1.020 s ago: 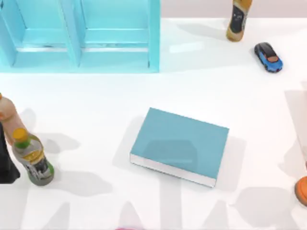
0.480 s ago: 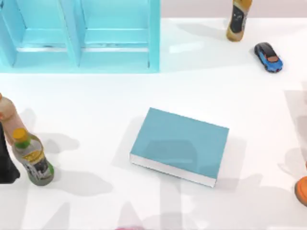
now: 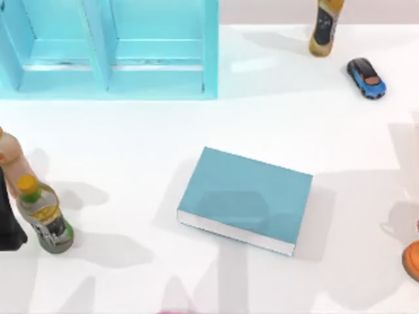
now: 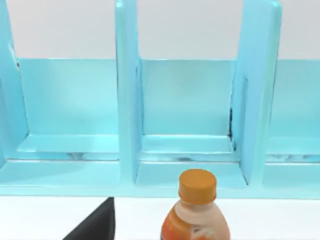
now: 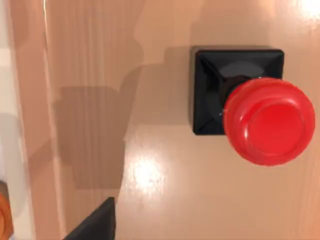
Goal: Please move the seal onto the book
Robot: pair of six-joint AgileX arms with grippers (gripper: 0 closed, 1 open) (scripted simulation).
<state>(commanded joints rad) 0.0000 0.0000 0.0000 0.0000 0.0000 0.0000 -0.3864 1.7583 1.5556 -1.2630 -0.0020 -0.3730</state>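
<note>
Meanwhile, seal (image 5: 240, 107) off book (image 3: 245, 196)

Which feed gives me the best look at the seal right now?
The right wrist view: the seal is seen from above, red knob over its black square base, standing on a tan wooden surface. The top view covers the book, the left wrist view the blue shelf unit and an orange-capped bottle.

Table from above: book at centre, clutter round the edges.
Teal book (image 3: 245, 198) lies flat; light-blue shelf unit (image 3: 108, 49) far left; blue toy car (image 3: 366, 78) and brown bottle (image 3: 325, 26) far right; yellow-capped bottle (image 3: 44, 214) near left.
</note>
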